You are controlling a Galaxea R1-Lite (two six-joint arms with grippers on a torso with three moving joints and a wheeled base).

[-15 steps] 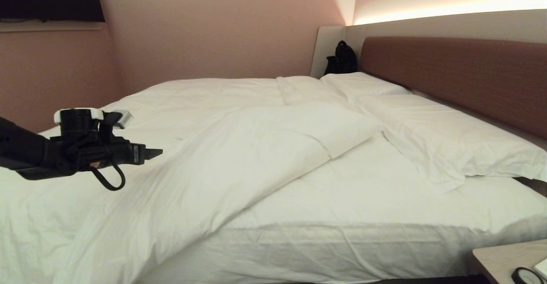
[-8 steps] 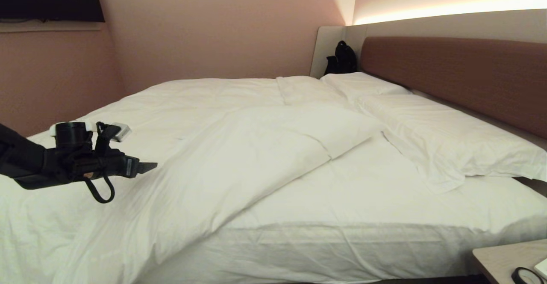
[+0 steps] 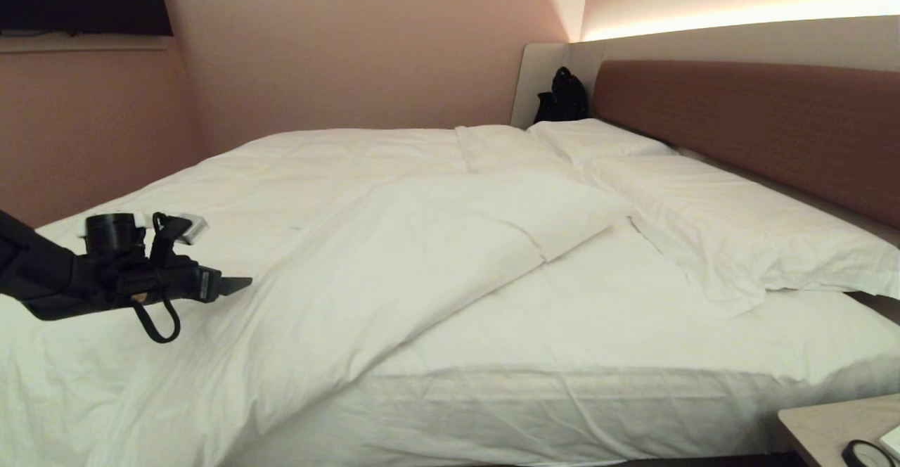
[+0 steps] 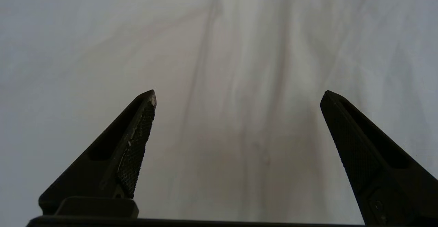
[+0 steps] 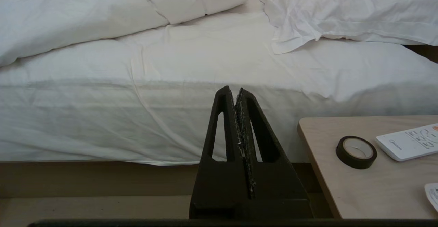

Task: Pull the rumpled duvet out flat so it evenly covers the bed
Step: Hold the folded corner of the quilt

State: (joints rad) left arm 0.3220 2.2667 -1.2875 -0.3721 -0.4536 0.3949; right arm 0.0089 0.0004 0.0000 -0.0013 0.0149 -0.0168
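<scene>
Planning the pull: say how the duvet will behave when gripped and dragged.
The duvet looks puffy and creased, so it will likely flop and bunch. Its folded-back corner suggests it may unfold rather than slide whole. The left gripper hovers open above it.

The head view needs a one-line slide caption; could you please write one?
Open left gripper hovers over the puffy white duvet, folded diagonally back off the white-sheeted bed.

We see the duvet (image 3: pixel 394 256) as soft matt white cloth, creased; pillows (image 3: pixel 738 228) thinner crinkled cotton. Headboard (image 3: pixel 759 122) looks woven reddish fabric, matt. Left gripper (image 4: pixel 236 97) fingers (image 4: pixel 137 148) matt black plastic, knurled pads. Side table (image 5: pixel 376 192) smooth pale wood-look; tape roll (image 5: pixel 356 147) glossy black.
</scene>
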